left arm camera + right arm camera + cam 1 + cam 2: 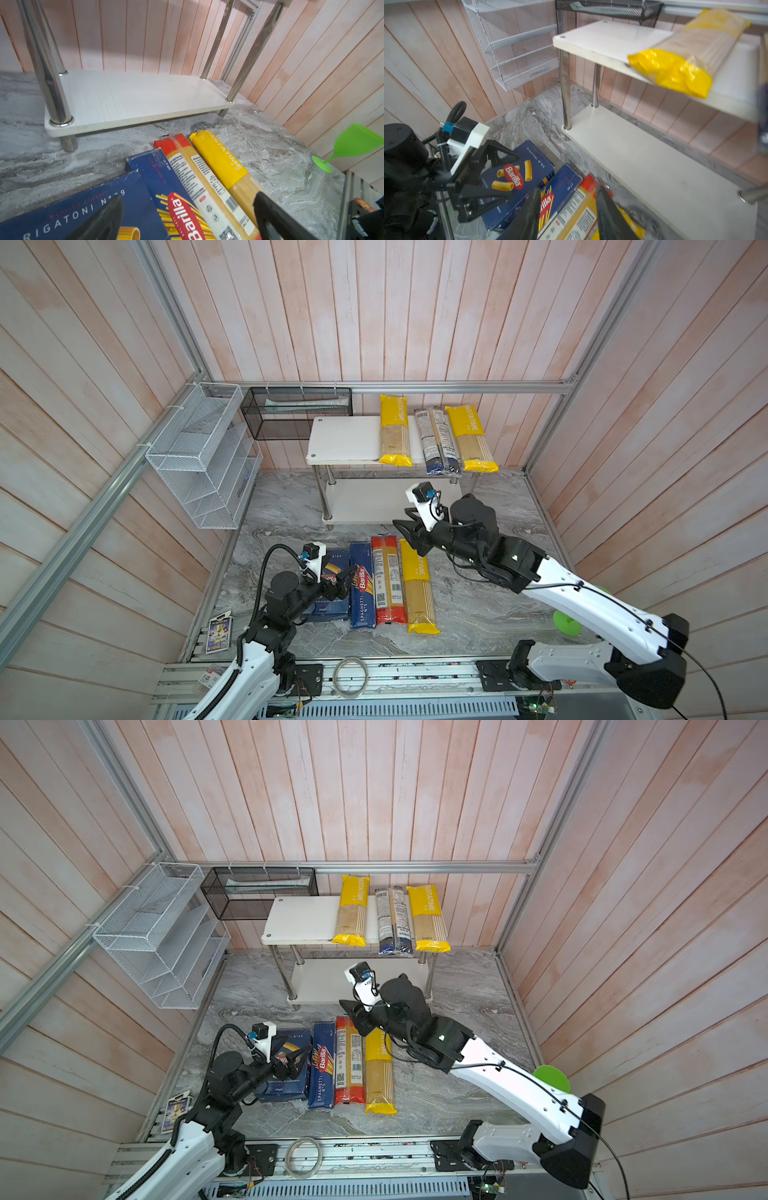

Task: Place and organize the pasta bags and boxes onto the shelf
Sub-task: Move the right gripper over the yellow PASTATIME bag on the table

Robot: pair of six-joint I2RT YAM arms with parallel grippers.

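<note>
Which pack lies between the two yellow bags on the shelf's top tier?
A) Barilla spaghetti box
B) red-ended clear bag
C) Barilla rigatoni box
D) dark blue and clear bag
D: in both top views the dark blue and clear bag lies on the shelf top tier, flanked by one yellow bag and a second yellow bag.

shelf top: three bags flat | tabletop: two boxes, red bag, yellow bag

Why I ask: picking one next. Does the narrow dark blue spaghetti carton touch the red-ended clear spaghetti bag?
Touching: the left wrist view shows spaghetti carton and red-ended bag flush, no gap.
</note>
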